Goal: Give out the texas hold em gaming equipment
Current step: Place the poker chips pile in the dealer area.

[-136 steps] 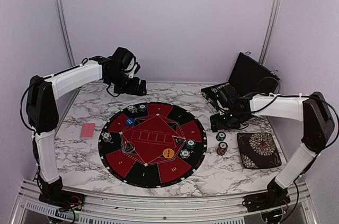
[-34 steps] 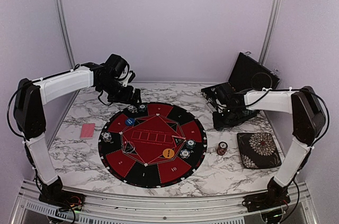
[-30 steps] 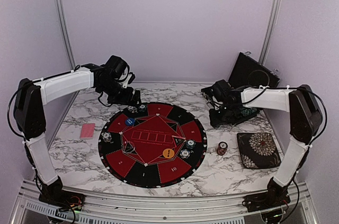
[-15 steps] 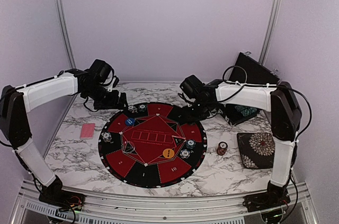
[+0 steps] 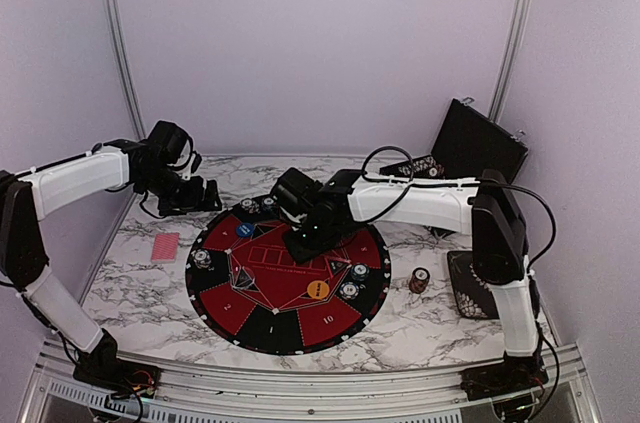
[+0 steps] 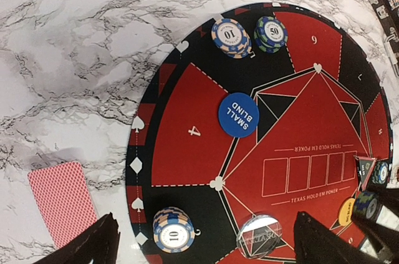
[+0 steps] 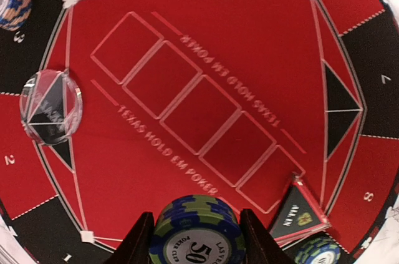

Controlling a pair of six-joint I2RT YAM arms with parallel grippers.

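My right gripper (image 5: 306, 234) hangs over the middle of the round red-and-black poker mat (image 5: 262, 295). It is shut on a stack of blue-green 50 chips (image 7: 197, 234), which sits between its fingers (image 7: 139, 239). My left gripper (image 5: 196, 197) stands open beyond the mat's far-left rim, holding nothing. On the mat lie a 10 stack (image 6: 230, 37) and a 50 stack (image 6: 270, 33) at the far edge. A blue small-blind disc (image 6: 239, 115), another 10 stack (image 6: 171, 236), a clear dealer button (image 7: 50, 107) and an orange disc (image 5: 318, 290) lie there too. Red-backed cards (image 5: 165, 246) lie left of the mat.
A small red chip stack (image 5: 419, 280) stands on the marble right of the mat. Beside it is the dark flower-patterned tray (image 5: 468, 295), partly behind my right arm. The black case (image 5: 475, 143) stands open at the back right. An all-in triangle (image 7: 299, 214) and more chips (image 5: 352, 280) sit on the mat's right side.
My right arm has swung left from the marble right of the mat to above the mat's middle, carrying the chip stack. My left arm has drawn back to the left, off the mat's far edge.
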